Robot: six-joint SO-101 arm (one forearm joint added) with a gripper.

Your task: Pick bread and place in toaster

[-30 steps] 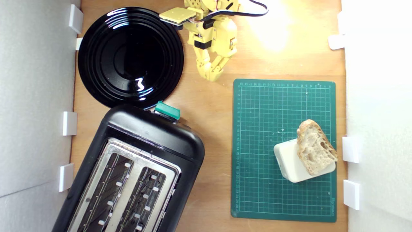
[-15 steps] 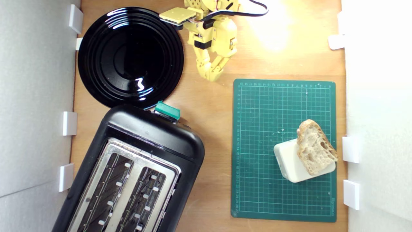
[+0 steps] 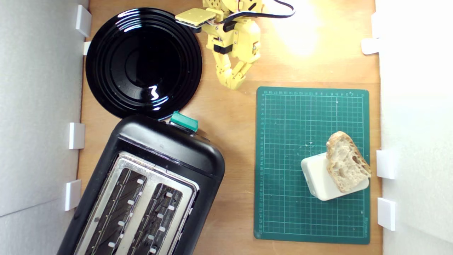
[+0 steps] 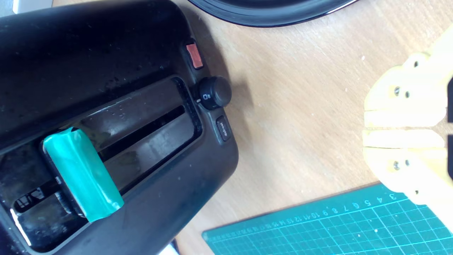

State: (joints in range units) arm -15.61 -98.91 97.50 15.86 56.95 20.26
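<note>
The bread, a wedge of pale holey crumb with a tan crust, lies tilted on a cream-white box at the exterior view's right. The black toaster with a silver two-slot top and green lever fills the lower left; the wrist view shows its front face and lever. My yellow gripper hangs near the top centre, far from the bread, fingers pressed together with nothing between them. In the wrist view the gripper shows its pads touching.
A round glossy black plate sits at the upper left, touching the toaster's end. The box and bread rest on a green cutting mat. White walls with small white brackets border both sides. Bare wood lies between toaster and mat.
</note>
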